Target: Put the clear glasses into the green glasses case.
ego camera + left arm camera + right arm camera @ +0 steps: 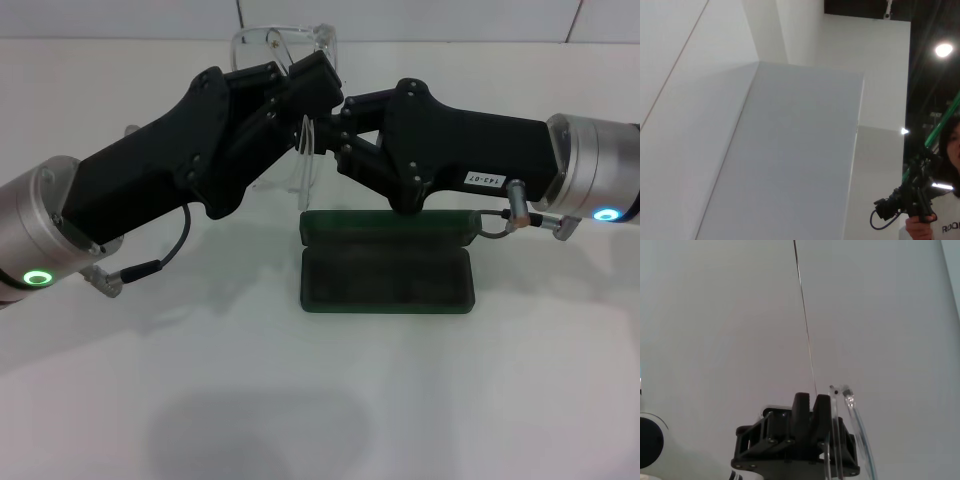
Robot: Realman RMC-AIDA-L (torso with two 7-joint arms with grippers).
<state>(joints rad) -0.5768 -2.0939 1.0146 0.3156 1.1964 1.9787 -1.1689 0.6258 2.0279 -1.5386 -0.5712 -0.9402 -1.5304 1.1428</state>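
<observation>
left gripper: raised above the white table, behind the case, fingers closed on the front frame of the clear glasses; holds them in the air.
right gripper: reaches in from the right and meets the left one; its fingertips sit at a thin clear arm of the glasses. head view does not settle whether it clamps the arm or only touches it.
right gripper, other view: the right wrist view shows a black gripper with two fingers pressed close together, a clear arm of the clear glasses running just beside them; cannot tell whose fingers these are.
clear glasses: aloft, front frame up near the far table edge, one arm hanging down between the two grippers; not touching the table.
green glasses case: lying open on the table, below and in front of the grippers, lid laid back on the far side, the nearer half shows dark lining with nothing in it.
glasses vs case: well apart, glasses above and behind.
left wrist view: white walls, a person at the edge holding a black device.
</observation>
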